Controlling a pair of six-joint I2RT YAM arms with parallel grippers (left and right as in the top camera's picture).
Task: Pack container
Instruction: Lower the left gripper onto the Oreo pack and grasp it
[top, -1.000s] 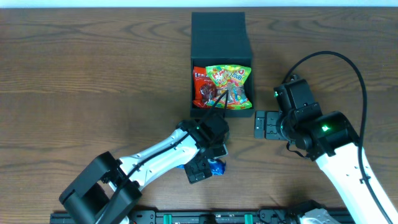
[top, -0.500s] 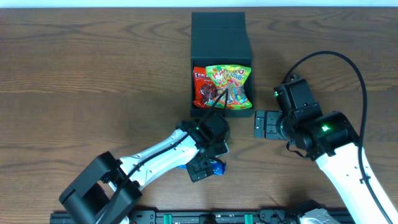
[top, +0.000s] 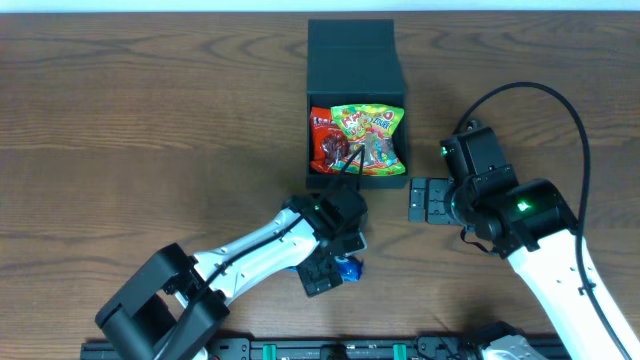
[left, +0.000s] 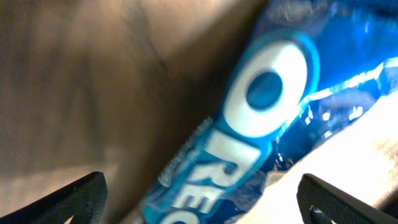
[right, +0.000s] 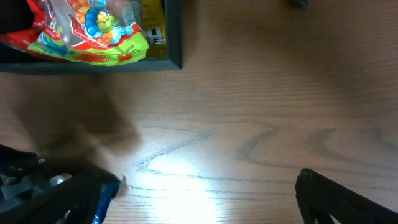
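So starting at the left, the wooden table (top: 150, 120) is just bare wood grain over there. The left arm comes up from the bottom edge and reaches to the middle, and the left gripper (top: 330, 264) sits low over a blue Oreo packet (top: 348, 268) that's lying flat on the table, near the front of the container but not touching it. In the left wrist view the two fingers (left: 87, 194) stand way apart at the bottom corners, with the shiny packet running diagonally between them, so the gripper is spread wide and not clamped on anything. Can't really tell from that close-up whether either finger touches the wrapper. Right behind it, at the middle of the table toward the far edge, is the container (top: 365, 182), a dark square box with its flap lid (top: 352, 58) folded back away from the robot, so the inside is fully exposed. Inside, a red packet (top: 322, 140) lies along the left wall, and a bigger green candy bag (top: 375, 130) with colorful print fills the rest, overlapping the red one a bit. Then the right gripper (top: 418, 200) hangs over bare table just beside the box's front right corner, fingers spread wide too, with nothing between them.
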